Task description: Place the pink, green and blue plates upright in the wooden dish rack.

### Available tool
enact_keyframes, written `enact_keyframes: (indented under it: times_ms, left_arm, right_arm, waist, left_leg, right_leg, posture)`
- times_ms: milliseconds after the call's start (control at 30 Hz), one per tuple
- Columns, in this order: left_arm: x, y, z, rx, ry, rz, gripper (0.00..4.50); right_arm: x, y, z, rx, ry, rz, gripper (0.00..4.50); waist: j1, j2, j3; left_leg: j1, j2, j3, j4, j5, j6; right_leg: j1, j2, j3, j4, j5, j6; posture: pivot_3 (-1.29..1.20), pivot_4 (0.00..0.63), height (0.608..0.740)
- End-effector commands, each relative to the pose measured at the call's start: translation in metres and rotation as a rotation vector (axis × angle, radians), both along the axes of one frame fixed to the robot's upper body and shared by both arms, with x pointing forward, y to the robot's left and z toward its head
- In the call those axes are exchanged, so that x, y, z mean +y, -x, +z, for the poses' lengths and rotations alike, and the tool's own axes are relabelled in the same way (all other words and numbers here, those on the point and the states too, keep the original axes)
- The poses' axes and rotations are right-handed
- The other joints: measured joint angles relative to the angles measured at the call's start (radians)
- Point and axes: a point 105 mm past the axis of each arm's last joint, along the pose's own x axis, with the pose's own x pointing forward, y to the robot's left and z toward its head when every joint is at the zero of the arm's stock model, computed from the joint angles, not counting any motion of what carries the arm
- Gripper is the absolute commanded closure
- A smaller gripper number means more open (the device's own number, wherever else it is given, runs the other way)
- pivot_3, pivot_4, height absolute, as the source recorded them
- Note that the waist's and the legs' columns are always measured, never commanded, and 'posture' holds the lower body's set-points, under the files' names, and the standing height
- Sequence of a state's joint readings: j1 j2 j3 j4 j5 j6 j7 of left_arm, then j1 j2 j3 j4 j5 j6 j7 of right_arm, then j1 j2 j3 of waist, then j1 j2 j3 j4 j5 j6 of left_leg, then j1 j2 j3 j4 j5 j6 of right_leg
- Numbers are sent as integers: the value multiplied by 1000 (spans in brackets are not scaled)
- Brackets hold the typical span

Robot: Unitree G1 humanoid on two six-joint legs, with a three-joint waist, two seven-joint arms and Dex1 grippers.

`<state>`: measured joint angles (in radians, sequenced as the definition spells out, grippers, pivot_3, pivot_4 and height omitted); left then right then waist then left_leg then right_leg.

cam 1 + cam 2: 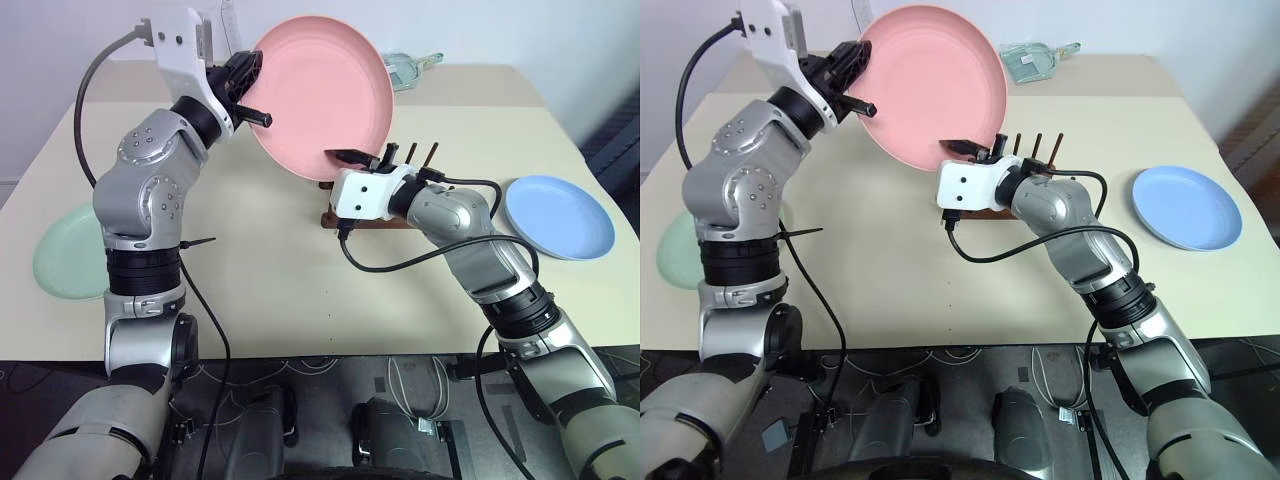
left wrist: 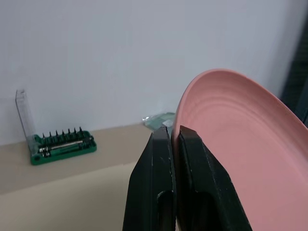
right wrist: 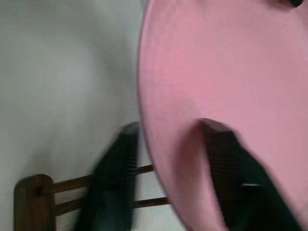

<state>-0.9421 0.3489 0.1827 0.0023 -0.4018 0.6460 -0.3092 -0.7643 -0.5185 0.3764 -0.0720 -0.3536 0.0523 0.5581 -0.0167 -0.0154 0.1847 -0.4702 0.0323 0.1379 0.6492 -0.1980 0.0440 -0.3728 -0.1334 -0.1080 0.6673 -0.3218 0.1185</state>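
The pink plate [image 1: 320,90] is held up in the air, tilted nearly upright, above the wooden dish rack [image 1: 412,152]. My left gripper [image 1: 262,115] is shut on its upper left rim; the left wrist view shows both fingers [image 2: 161,159] pinching that rim. My right gripper [image 1: 360,157] straddles the plate's lower rim just over the rack, one finger [image 3: 226,159] on the plate's face and the other behind it. The green plate [image 1: 65,250] lies flat at the table's left edge. On the right side, the blue plate [image 1: 558,215] also lies flat.
A green tool set [image 2: 62,144] with a clear lid stands at the back of the table by the wall. A pale teal item [image 1: 405,68] lies at the back edge behind the plate. The rack's brown pegs [image 1: 1037,145] rise just beyond my right wrist.
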Motion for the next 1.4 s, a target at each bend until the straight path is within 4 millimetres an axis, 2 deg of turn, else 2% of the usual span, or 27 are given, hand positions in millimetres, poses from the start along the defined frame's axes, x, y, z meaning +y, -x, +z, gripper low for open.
enact_keyframes:
  times_ms: [33,100,200,267,400,433,500,567,633,700,800,1000,1133,1300,1400]
  left_arm:
    - [-5,9,12,-41,31,-40,4500]
    - [-6,9,11,-31,58,-56,4500]
    - [-5,9,12,-17,105,-76,3442]
    - [-2,12,19,-36,164,-101,2504]
    - [21,14,39,-100,314,-48,380]
    - [32,12,43,-105,359,-27,31]
    - [49,10,48,-124,395,17,31]
    - [57,10,50,-141,386,41,31]
    - [71,7,40,-138,288,83,31]
    - [71,8,23,-110,180,45,31]
    - [58,17,-6,-85,19,-69,31]
    - [41,29,-65,4,-193,-244,31]
    - [19,56,-111,105,-308,-475,31]
    - [7,74,-144,185,-421,-599,31]
    - [1,76,-150,194,-435,-623,31]
  right_arm:
    - [1,2,14,-54,-30,8,4470]
    - [-1,2,12,-56,-27,4,4470]
    - [-2,1,12,-61,-27,-2,4500]
    - [-4,1,12,-58,-31,-8,4500]
    - [-16,-1,18,-75,-49,-46,4500]
    - [-23,-2,23,-79,-70,-60,4500]
    - [-37,-3,35,-91,-127,-88,4500]
    - [-43,-1,41,-96,-159,-97,4500]
    - [-70,2,56,-47,-300,-126,4500]
    - [-91,9,64,20,-448,-127,4500]
    - [-107,21,70,176,-667,-56,4500]
    - [-121,36,64,386,-843,52,4500]
    - [-134,37,55,527,-995,89,4500]
    - [-144,33,53,601,-1067,107,4500]
    - [-148,29,50,641,-1097,106,4500]
  waist:
    - [0,0,0]
    - [1,0,0]
    - [2,0,0]
    - [2,0,0]
    - [1,0,0]
    - [1,0,0]
    - [1,0,0]
    - [0,0,0]
    - [2,0,0]
    - [3,0,0]
    - [5,0,0]
    - [1,0,0]
    - [-2,2,-1]
    - [0,2,0]
    - [3,2,0]
  left_leg:
    - [0,0,0,0,0,0]
    - [0,0,0,0,0,0]
    - [0,0,0,0,0,0]
    - [0,0,0,0,0,0]
    - [0,0,0,0,0,0]
    - [0,0,0,0,0,0]
    - [0,0,0,0,0,0]
    - [1,0,0,0,0,0]
    - [1,0,0,-1,0,0]
    - [1,-1,0,-1,0,0]
    - [1,0,0,-1,0,0]
    - [2,0,0,-2,0,0]
    - [2,0,0,-3,0,0]
    - [2,0,0,-3,0,0]
    - [2,0,0,-3,0,0]
  right_leg:
    - [0,0,0,0,0,0]
    - [0,0,0,0,0,0]
    - [0,0,0,-1,0,0]
    - [1,0,0,-1,0,0]
    - [1,0,0,0,0,0]
    - [1,0,0,0,0,0]
    - [1,0,0,0,0,0]
    - [1,0,0,-1,0,0]
    - [1,0,0,-1,0,0]
    - [2,0,0,-1,0,0]
    - [2,0,0,-2,0,0]
    - [2,0,0,-2,0,0]
    - [2,0,0,-2,0,-1]
    - [1,0,0,-1,0,-1]
    - [1,0,0,-1,0,-1]
  posture:
    - [0,150,736]
    - [0,150,736]
    - [0,150,736]
    - [0,150,736]
    - [0,150,736]
    - [0,150,736]
    - [0,150,736]
    - [0,150,736]
    - [0,150,736]
    - [0,150,736]
    - [0,150,736]
    - [0,150,736]
    - [0,150,736]
    - [0,150,736]
    - [0,150,736]
